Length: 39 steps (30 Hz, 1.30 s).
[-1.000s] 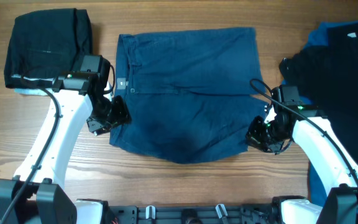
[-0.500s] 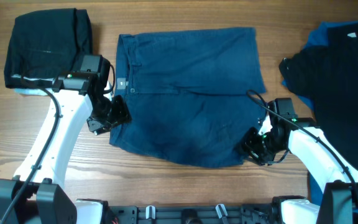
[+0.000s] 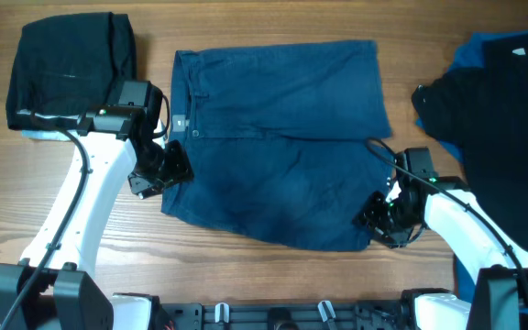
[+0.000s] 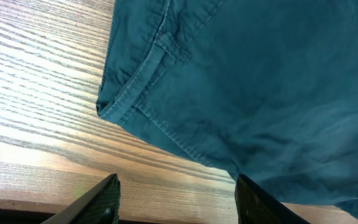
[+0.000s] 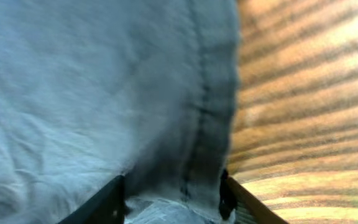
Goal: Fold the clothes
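The dark blue shorts [image 3: 273, 147] lie flat on the wooden table [image 3: 246, 275] between the two pincers, with the waistband toward the left pincer [image 3: 159, 174] and the two legs reaching toward the right pincer [image 3: 383, 215]. The left pincer stands just beside the near corner of the waistband. In its own wrist view its fingers [image 4: 107, 196] are spread, with only bare wood and the edge of the cloth in front of them, so it holds nothing. The right pincer sits at the near corner of the lower leg. In its wrist view the fingers [image 5: 107, 202] also stand apart, and the hem of the leg runs between them. The cloth looks loose there, not pinched, though this view is a little blurred. Behind the left pincer, on the far side from the robot, a black garment [image 3: 67, 64] is already folded into a neat block. Beyond the right pincer, at the outer side, a loose black garment [image 3: 493, 101] lies over a bright blue one [image 3: 475, 50], and both are not folded. I judge that the task is at an early middle point: one piece looks finished, and the shorts are smoothed out but show no fold yet. After the shorts, the heap at the right remains to be done.
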Available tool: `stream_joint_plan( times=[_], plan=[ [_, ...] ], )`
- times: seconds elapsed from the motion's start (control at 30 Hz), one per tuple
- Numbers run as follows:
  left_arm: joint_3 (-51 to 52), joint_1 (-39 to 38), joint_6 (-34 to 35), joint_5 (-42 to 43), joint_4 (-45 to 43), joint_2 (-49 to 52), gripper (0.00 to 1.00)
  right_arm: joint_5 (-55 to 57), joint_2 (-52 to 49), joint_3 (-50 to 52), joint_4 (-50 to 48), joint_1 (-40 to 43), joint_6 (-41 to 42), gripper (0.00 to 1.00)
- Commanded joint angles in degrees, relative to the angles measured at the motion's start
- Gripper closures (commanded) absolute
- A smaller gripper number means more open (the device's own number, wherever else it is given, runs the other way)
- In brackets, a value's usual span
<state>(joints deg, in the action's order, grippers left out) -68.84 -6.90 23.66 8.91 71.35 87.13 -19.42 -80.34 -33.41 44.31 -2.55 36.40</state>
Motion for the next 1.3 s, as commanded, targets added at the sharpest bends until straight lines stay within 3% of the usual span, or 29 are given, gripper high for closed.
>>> stream_joint_plan(
  times=[0.0,0.07,0.13,0.17,0.4,0.47,0.6,0.63,0.77,1.0,1.27],
  plan=[
    [0.4,0.4,-0.9,0.5,0.0,0.2,0.41,0.0,-0.1,1.1,-0.2,-0.2,1.1,0.55],
    [0.4,0.4,-0.9,0.5,-0.2,0.2,0.41,-1.5,-0.1,1.1,-0.2,-0.2,0.9,0.65],
    [0.4,0.4,-1.0,0.5,-0.2,0.2,0.41,-3.6,-0.1,1.0,-0.2,-0.2,-0.7,0.91],
    [0.4,0.4,-0.9,0.5,-0.2,0.2,0.41,-3.6,-0.1,1.0,-0.1,-0.2,-0.9,0.96],
    [0.4,0.4,-0.2,-2.5,0.0,0.2,0.39,-4.0,0.0,0.9,-0.4,-0.2,-2.8,0.96],
    [0.7,0.4,1.0,-2.6,-0.3,0.2,0.22,-4.7,0.0,0.9,-0.6,-0.2,-3.5,0.96],
    [5.4,0.5,4.7,-2.4,-3.0,0.2,0.07,-4.7,0.0,0.9,-0.7,-0.2,-3.6,0.96],
    [7.9,0.9,5.8,-2.3,-4.8,0.2,0.07,-4.7,0.0,0.9,-0.8,-0.2,-3.9,0.96],
    [13.9,4.7,6.9,-0.1,-9.9,0.2,0.21,-4.7,0.0,0.9,-0.8,-0.2,-3.9,0.96],
    [17.9,13.9,6.8,4.3,-13.1,0.2,0.21,-4.7,0.0,1.0,-0.9,-0.2,-4.6,0.96],
    [22.1,14.3,6.9,7.4,-19.7,0.2,0.23,-4.7,0.0,1.0,-1.4,-0.2,-4.8,0.96]
  ],
)
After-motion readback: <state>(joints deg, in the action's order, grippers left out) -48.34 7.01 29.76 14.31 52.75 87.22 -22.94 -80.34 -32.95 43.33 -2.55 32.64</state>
